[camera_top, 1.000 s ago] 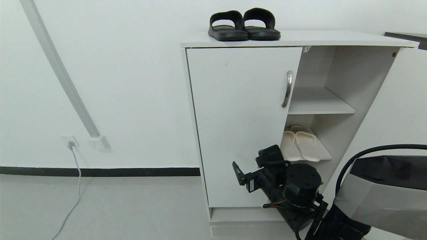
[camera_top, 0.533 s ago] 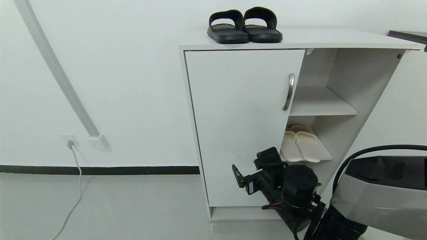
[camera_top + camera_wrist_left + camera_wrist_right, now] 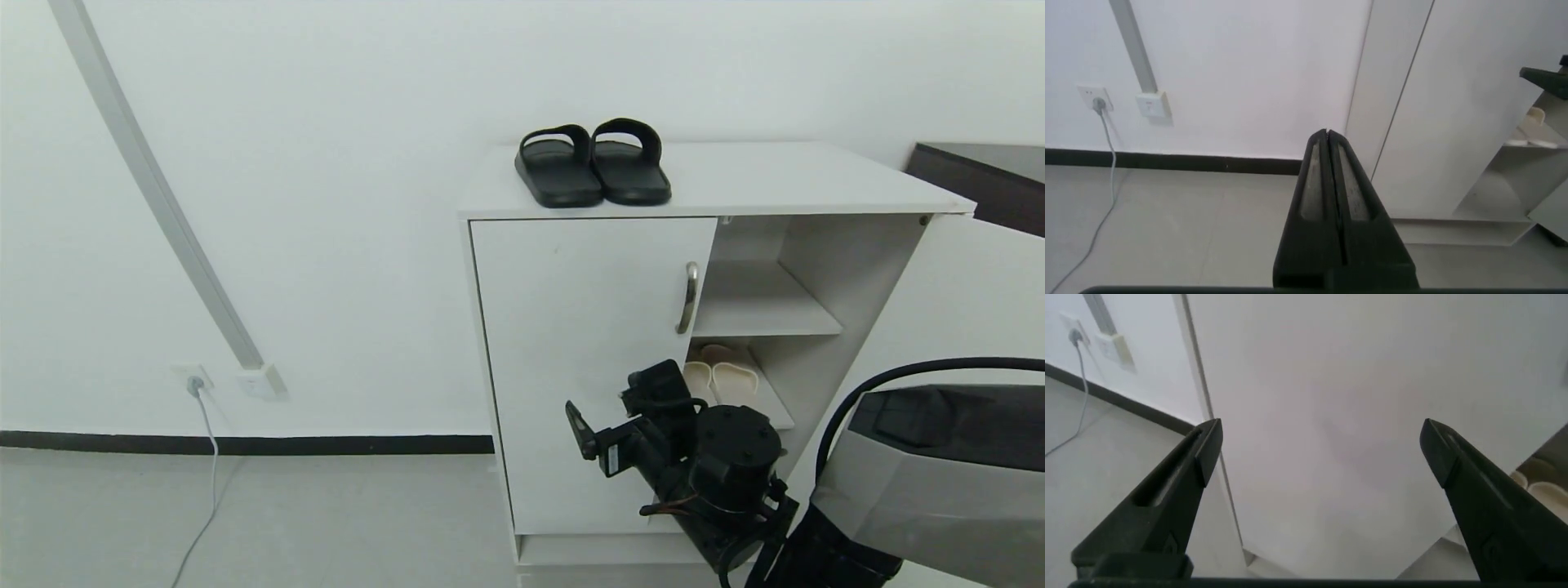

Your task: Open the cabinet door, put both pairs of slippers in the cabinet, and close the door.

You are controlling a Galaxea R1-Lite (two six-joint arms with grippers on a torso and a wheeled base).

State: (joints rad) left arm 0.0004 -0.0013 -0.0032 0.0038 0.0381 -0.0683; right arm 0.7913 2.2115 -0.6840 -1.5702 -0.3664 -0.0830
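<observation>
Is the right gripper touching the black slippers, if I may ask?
Apart: head view shows the right gripper low by the door, black slippers atop the cabinet.

No lettering, numbers or signs can be read; the cabinet (image 3: 588, 367), the black slippers (image 3: 571, 184) and the wall socket (image 3: 193, 380) show plain, unmarked surfaces.

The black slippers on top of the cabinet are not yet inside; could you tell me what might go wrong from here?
1. The black slippers lie side by side near the front edge of the cabinet top; a poor grasp could knock one to the floor.
2. The right gripper, open, hangs low before the shut left door; rising, it may catch the handle.
</observation>
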